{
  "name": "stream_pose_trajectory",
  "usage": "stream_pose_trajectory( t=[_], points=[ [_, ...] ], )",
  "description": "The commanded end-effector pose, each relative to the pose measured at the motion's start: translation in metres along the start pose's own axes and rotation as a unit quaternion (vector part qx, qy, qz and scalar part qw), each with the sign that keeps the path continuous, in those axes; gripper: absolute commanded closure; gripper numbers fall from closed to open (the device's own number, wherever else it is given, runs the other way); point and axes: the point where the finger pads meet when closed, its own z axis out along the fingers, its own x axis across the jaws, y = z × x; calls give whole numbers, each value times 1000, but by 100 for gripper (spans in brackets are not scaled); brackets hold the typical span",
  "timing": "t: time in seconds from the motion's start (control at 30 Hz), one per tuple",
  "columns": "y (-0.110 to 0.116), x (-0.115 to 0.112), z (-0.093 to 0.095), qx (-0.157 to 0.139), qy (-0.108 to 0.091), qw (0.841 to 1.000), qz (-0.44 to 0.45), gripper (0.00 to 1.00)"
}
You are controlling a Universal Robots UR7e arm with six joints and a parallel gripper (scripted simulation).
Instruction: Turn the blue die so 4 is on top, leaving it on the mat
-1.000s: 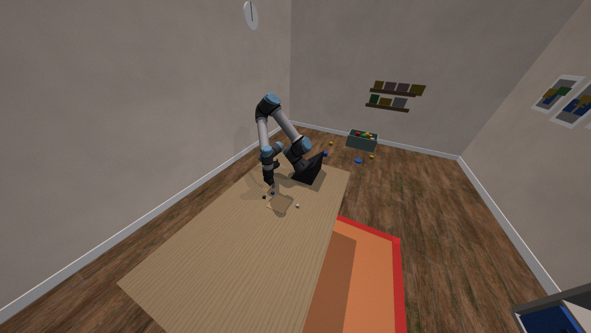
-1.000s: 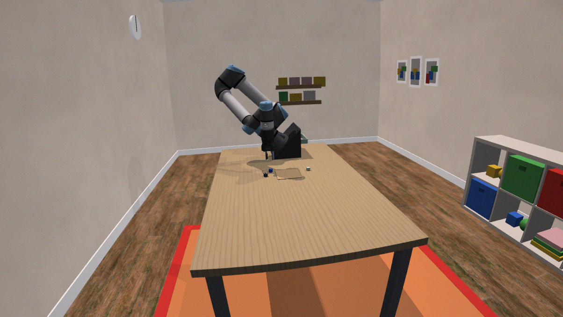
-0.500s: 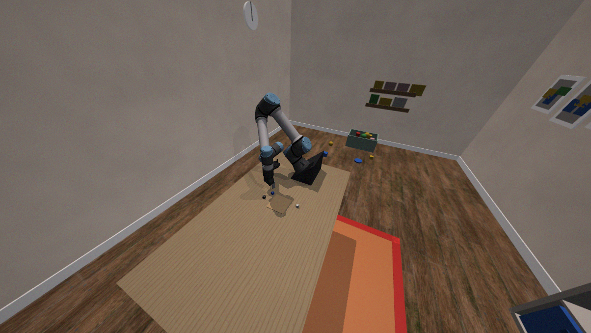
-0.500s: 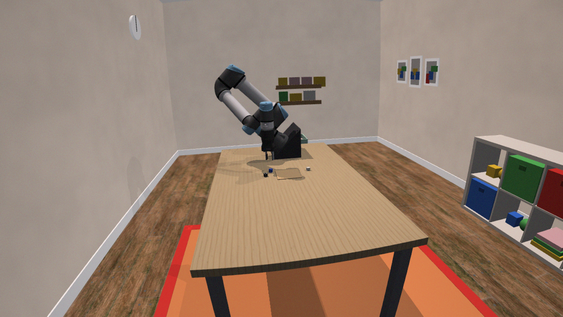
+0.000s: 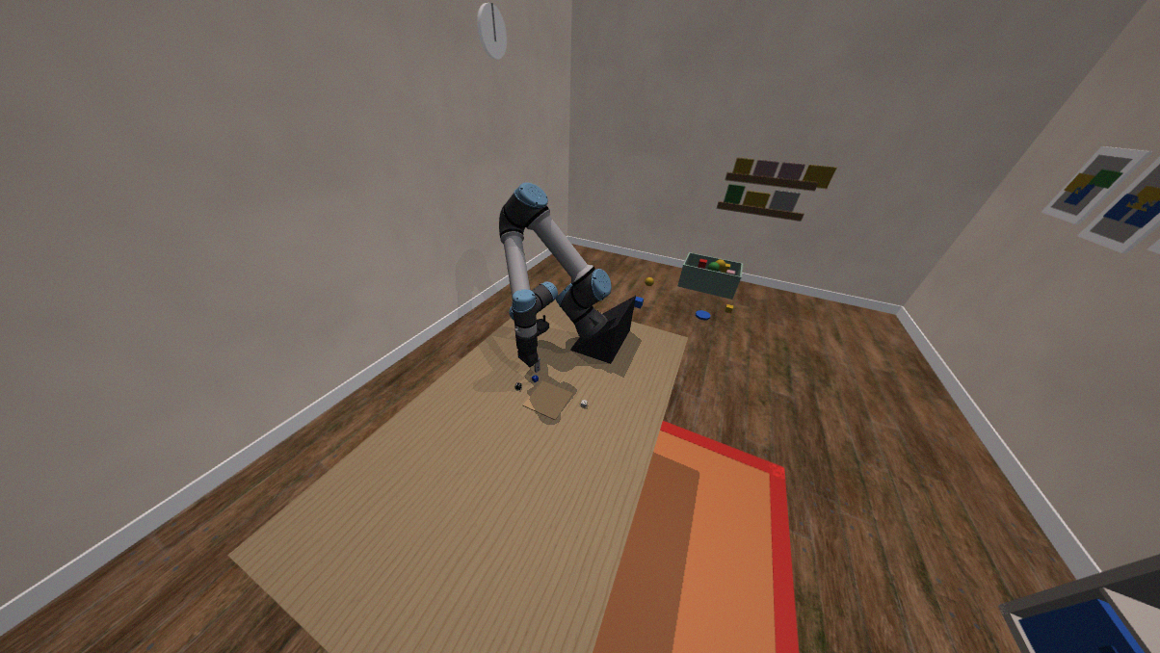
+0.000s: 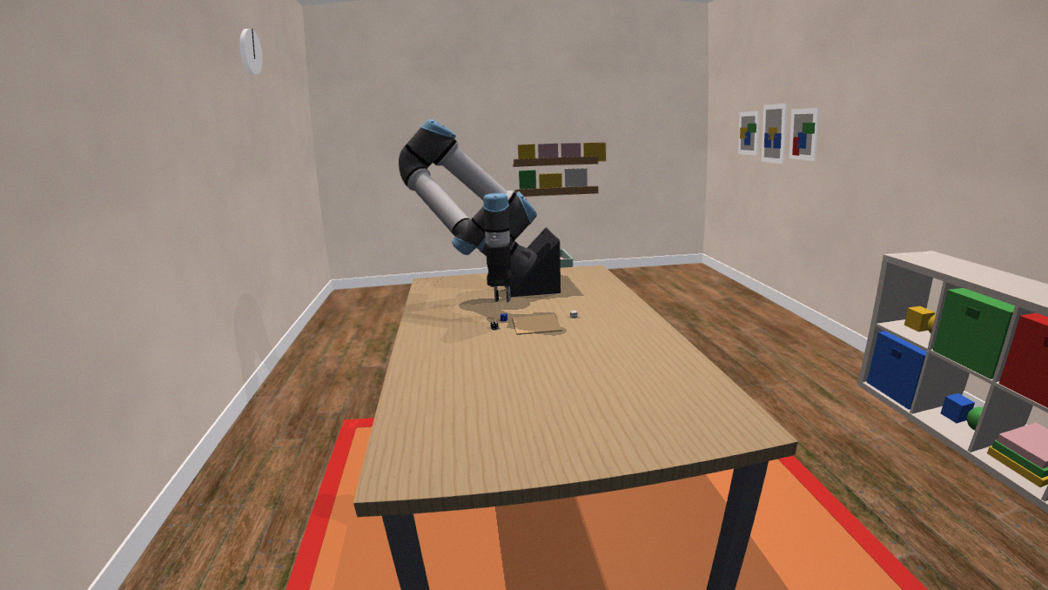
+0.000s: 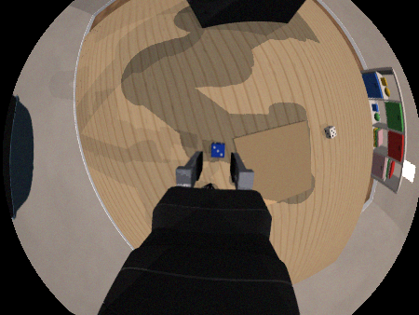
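Fingers of the gripper [image 7: 214, 172] stood partly open with nothing between them, hanging above the table [image 6: 557, 410] and pointing straight down. In the wrist view the blue die [image 7: 217, 150] showed in the gap just ahead of the two pads, lying below them on the bare wood, so the tool seemed lined up over it but not yet down around it.

That die sat just beside the near-left edge of the mat [image 7: 276, 158], close to it but not on it as far as the wrist view showed. Its top face carried a few pale pips; the count was too small to read.

A black die [image 6: 493, 325] lay a little further out on the side away from the mat, and a white die [image 7: 330, 131] rested apart on the mat's other side. Both lay flat on the wood, neither stacked on anything. The mat itself lay flat.

By this look, none of the task was done: the blue die remained to be gripped, turned to bring 4 up, set fully on the mat and released.
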Motion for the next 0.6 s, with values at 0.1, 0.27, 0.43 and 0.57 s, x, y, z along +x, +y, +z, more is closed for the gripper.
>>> stream_pose_trajectory(
  t=[0.1, 0.27, 0.43, 0.57],
  points=[
    [0, 0, 15, 0, 1, 1000, -1, 30],
    [0, 0, 23, 0, 1, 1000, -1, 30],
    [0, 0, 27, 0, 1, 1000, -1, 30],
    [0, 1, 32, 0, 1, 1000, -1, 30]
  ],
)
